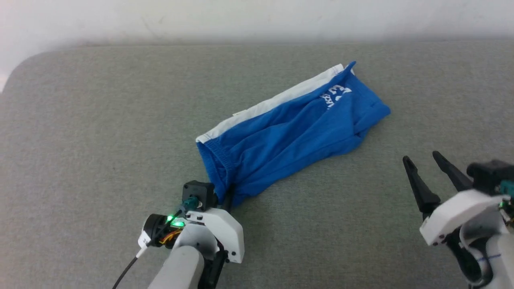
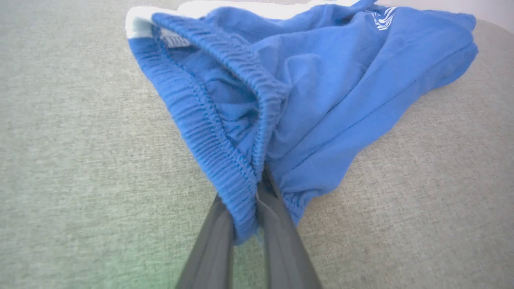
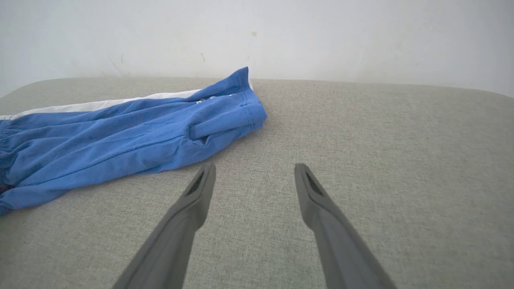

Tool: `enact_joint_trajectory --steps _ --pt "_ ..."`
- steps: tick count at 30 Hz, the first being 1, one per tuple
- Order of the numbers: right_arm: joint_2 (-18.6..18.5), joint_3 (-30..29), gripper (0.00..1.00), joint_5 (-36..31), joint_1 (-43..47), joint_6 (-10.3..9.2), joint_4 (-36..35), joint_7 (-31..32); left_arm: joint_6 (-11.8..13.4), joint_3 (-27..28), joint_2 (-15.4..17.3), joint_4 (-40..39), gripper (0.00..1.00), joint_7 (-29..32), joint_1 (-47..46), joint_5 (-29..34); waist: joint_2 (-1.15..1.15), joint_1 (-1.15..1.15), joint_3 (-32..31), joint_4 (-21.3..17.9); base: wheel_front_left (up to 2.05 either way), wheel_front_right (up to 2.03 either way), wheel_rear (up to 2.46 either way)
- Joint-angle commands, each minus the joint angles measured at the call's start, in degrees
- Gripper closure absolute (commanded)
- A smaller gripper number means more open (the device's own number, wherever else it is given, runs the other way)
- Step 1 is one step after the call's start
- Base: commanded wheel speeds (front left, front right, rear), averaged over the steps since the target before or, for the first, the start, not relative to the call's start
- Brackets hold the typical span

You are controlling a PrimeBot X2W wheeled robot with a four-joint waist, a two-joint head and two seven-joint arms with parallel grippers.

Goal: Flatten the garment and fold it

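Blue jersey: the bright blue soft jersey shorts (image 1: 289,132) lie bunched and creased in a slanted strip, from the lower centre of the head view up to its upper right. They are neither flat nor folded.
Trim: a white side stripe (image 1: 273,105) runs along the strip's upper-left edge, and a white print (image 1: 335,96) near the far end is partly creased over.
Waistband: the ribbed elastic waistband (image 2: 209,132) is at the near end, gaping open in the left wrist view.
Left gripper: the left gripper (image 2: 257,200) is clamped on the waistband's lowest corner, seemingly on one layer only, with one finger inside the opening.
Right gripper: the right gripper (image 1: 421,157) has its jaws spread wide and holds nothing, at the lower right, apart from the shorts.
Surface: a grey woven fabric surface (image 1: 100,140) lies under everything, with a white wall (image 1: 241,16) along the top.
Risk, dragging: nothing pins the far end, so a pull would likely slide the whole bundle rather than spread it.
Risk, slipping: the bite sits near the hem, and stretchy elastic could work free under tension.
Risk, twisting: lifting a single layer may open the waist and twist the legs, adding creases.
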Motion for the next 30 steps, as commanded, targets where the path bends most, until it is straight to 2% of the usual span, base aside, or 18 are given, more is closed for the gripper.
enact_joint_trajectory --steps 1,4,7,13,19,27,28,29,30 --pt "-1.2 0.8 0.0 2.4 -2.4 -0.04 -0.4 2.8 -0.6 -0.6 0.4 -0.4 1.0 -1.0 0.8 0.4 0.0 0.0 0.7 2.7 0.0 0.0 0.0" --pt "-3.8 2.6 0.0 6.7 -7.5 -0.04 0.5 10.2 -1.5 -1.9 0.2 -2.1 1.0 -2.8 0.0 0.8 0.0 0.0 2.1 4.2 0.0 0.0 0.0" --pt "-4.4 3.4 0.0 9.3 -14.1 -0.04 3.4 16.8 -2.1 -3.1 0.0 -3.3 1.0 -3.9 -0.9 1.1 0.0 0.0 3.6 5.8 0.0 0.0 0.0" --pt "-4.6 0.9 0.0 2.5 -26.4 -0.04 16.8 25.5 -3.0 -6.2 -0.7 -5.0 1.0 -4.8 -2.7 1.4 0.0 0.0 6.2 9.0 0.0 0.0 0.0" --pt "-3.7 -0.4 0.0 -2.8 -33.4 -0.04 28.3 28.2 -3.1 -9.3 -1.1 -5.0 1.0 -5.6 -4.4 0.7 0.0 0.0 7.9 11.8 0.0 0.0 0.0" --pt "-5.0 4.9 0.0 -4.8 -35.0 -0.04 37.0 30.9 -2.3 -12.2 -1.3 -4.0 1.0 -6.8 -6.4 -0.9 0.0 0.0 8.5 12.8 0.0 0.0 0.0" --pt "-5.1 5.8 0.36 -4.6 -34.9 -0.04 37.5 31.0 -2.3 -12.5 -1.4 -3.7 1.0 -6.9 -6.6 -1.0 0.0 0.0 8.4 12.7 0.0 0.0 0.0" --pt "-5.2 6.3 1.0 -4.1 -34.9 -0.04 37.7 30.6 -2.2 -12.8 -1.4 -3.5 1.0 -7.1 -6.7 -1.1 0.0 0.0 8.3 12.6 0.0 0.0 0.0" --pt "-5.3 6.8 1.0 -3.7 -34.9 -0.04 38.0 30.0 -2.0 -12.9 -1.4 -3.2 1.0 -7.2 -6.8 -1.2 0.0 0.0 8.2 12.5 0.0 0.0 0.0"
